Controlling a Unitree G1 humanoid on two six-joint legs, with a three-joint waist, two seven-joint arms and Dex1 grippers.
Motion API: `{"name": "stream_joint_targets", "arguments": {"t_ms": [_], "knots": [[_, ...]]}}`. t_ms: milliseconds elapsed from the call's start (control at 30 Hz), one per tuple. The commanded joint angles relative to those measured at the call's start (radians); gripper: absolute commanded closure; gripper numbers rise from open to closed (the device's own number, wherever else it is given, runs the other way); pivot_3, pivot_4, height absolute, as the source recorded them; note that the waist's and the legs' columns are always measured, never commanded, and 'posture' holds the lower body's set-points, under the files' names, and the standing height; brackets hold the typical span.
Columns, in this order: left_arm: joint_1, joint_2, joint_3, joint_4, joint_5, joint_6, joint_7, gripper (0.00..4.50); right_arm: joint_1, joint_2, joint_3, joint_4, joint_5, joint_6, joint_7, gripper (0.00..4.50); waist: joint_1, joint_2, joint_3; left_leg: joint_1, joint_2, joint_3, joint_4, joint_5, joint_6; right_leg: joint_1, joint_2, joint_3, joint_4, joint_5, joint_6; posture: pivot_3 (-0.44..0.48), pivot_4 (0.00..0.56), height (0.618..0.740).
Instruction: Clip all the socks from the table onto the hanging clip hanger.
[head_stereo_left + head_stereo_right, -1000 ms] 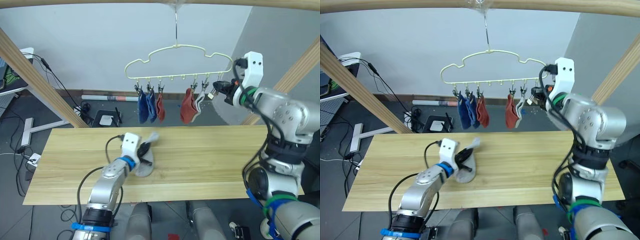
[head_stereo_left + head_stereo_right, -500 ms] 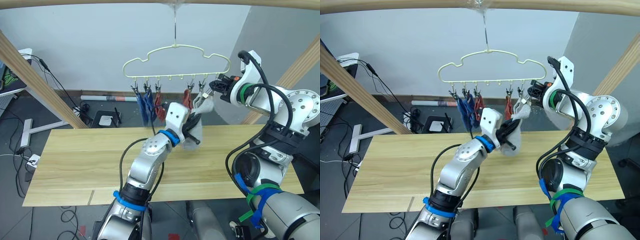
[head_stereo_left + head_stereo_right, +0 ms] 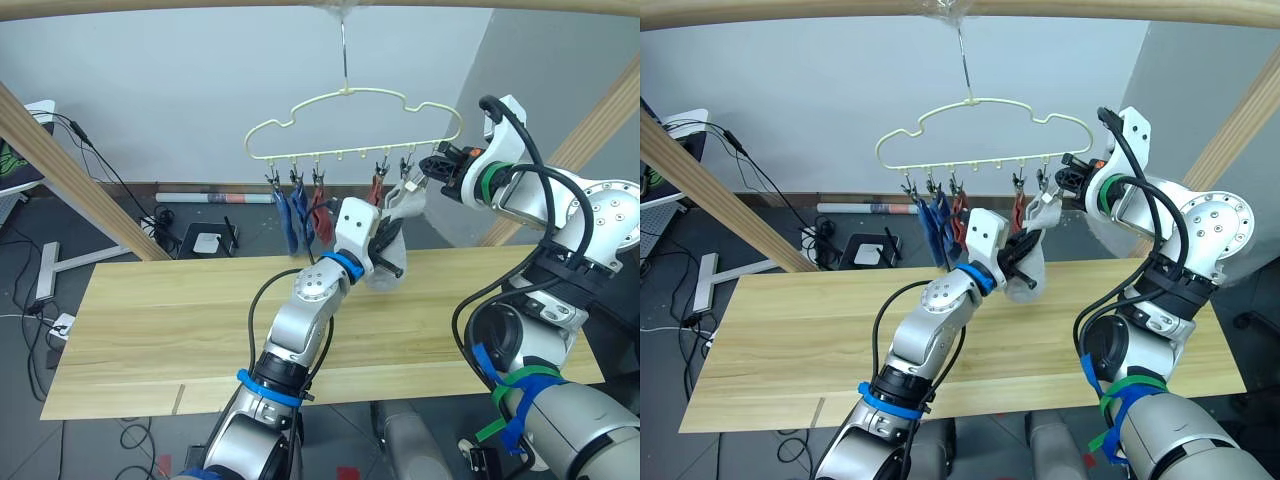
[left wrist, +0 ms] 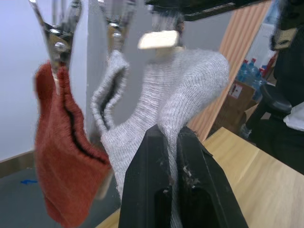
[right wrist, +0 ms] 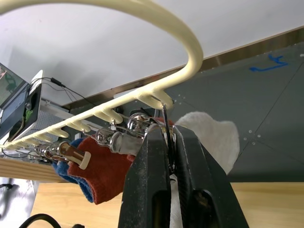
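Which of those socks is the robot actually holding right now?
The light grey sock pinched in the left gripper, raised up to the clip hanger. The blue socks, red socks and the other grey sock hang from clips on their own.

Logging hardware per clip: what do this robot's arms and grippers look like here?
Both arms are silver-grey metal with rounded joint housings and white wrist blocks. The left arm has blue tape bands near the wrist and lower down, and a black cable looping alongside. The right arm carries black cables and a green band. The left gripper and right gripper each have two black fingers.
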Motion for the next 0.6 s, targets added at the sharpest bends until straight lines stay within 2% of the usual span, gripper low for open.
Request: {"name": "stream_joint_targets", "arguments": {"t_ms": [33, 467, 600], "knots": [[-0.013, -0.017, -0.001, -0.030, -0.001, -0.026, 0.004, 4.48, 0.012, -0.022, -0.030, -0.002, 0.037, 0.008, -0.059, 4.50, 0.000, 0.000, 0.000, 0.000, 0.000, 0.000, 0.000, 0.000, 0.000, 0.000, 0.000, 0.000, 0.000, 0.000, 0.000, -0.142, 0.304, 0.740], [-0.045, -0.034, -0.003, -0.004, 0.000, -0.037, -0.007, 4.48, 0.009, -0.040, -0.039, 0.023, 0.167, 0.008, -0.166, 4.50, 0.000, 0.000, 0.000, 0.000, 0.000, 0.000, 0.000, 0.000, 0.000, 0.000, 0.000, 0.000, -0.001, 0.000, 0.000, -0.144, 0.301, 0.740], [-0.050, -0.044, -0.003, -0.007, 0.001, -0.035, -0.007, 4.50, -0.003, -0.026, -0.059, 0.033, 0.203, 0.008, -0.199, 3.22, -0.002, 0.000, 0.000, 0.000, 0.000, 0.000, 0.000, 0.000, 0.000, 0.000, 0.000, 0.000, -0.001, 0.000, 0.000, -0.148, 0.299, 0.740]]}}
